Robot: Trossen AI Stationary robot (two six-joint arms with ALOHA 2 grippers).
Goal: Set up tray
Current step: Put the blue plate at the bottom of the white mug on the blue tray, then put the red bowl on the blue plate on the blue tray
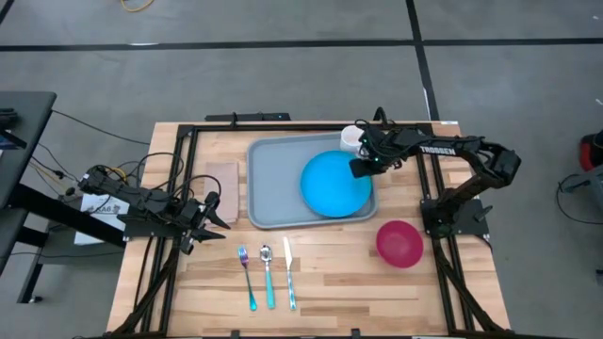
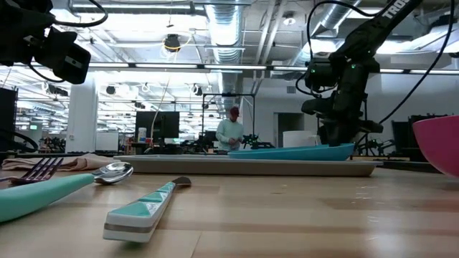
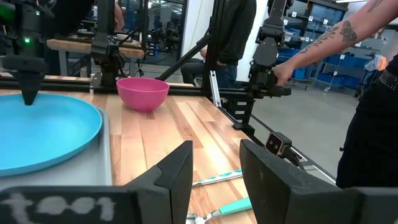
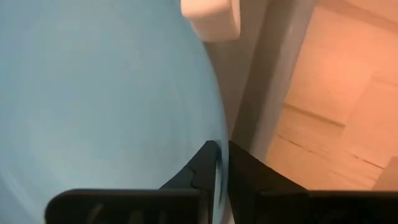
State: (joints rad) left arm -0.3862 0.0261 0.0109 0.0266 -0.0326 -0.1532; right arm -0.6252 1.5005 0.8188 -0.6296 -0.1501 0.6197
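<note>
The grey-blue tray [image 1: 275,193] lies flat at the table's middle. The bright-blue plate [image 1: 332,185] is on its right half, also seen in the low view [image 2: 287,152] and the right wrist view [image 4: 99,93]. My right gripper [image 1: 363,168] is at the plate's right rim, shut on it. My left gripper [image 1: 209,213] hovers open near the tan napkin [image 1: 222,191], left of the tray, touching nothing; its fingers [image 3: 180,171] stand apart in the left wrist view. My right gripper pinches the plate's rim [image 4: 217,163] on the plate's right side between its two fingers [image 4: 202,165], coming from above and pointing down. In the low view the held edge [image 2: 343,149] sits slightly raised while the plate's left part rests on the tray.
A white cup [image 1: 350,137] stands in the tray's far right corner, close to the right gripper. A pink bowl [image 1: 399,243] sits right of the tray. Fork [image 1: 247,275], spoon [image 1: 268,275] and knife [image 1: 289,275] lie near the table's near edge. People stand beyond the table [image 3: 373,93].
</note>
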